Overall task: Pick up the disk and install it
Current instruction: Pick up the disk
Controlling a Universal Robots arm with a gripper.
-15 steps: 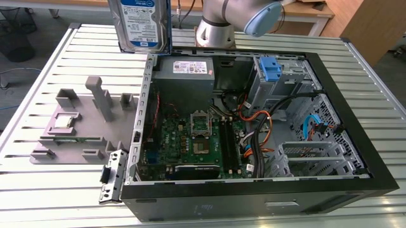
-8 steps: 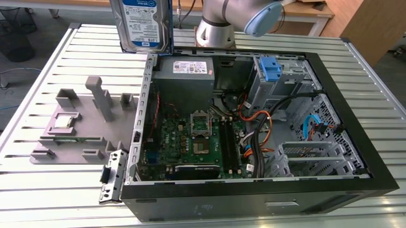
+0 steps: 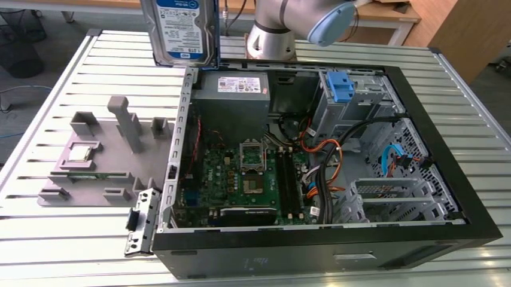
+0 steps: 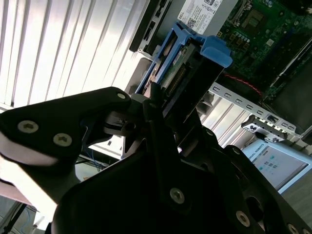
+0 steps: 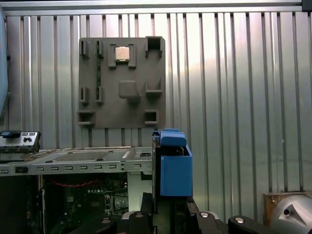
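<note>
The disk (image 3: 185, 30) hangs upright above the slatted table, just beyond the open computer case's corner on the exterior view's left; its white-and-blue label faces the camera and its top runs out of the picture. In both wrist views my gripper (image 4: 168, 105) (image 5: 163, 207) is shut on the disk (image 4: 187, 58), whose blue side rail (image 5: 173, 168) sticks out past the dark fingers (image 4: 156, 122). In the second wrist view the disk's connector edge points toward the case below.
The black open case (image 3: 447, 179) lies on its side with motherboard (image 3: 239, 173), grey power supply (image 3: 233, 89), cables and a blue bracket (image 3: 339, 86) in the drive cage. A grey fixture plate (image 3: 104, 155) holding a chip (image 3: 80, 153) sits at the exterior view's left. The arm's base (image 3: 271, 36) stands behind the case.
</note>
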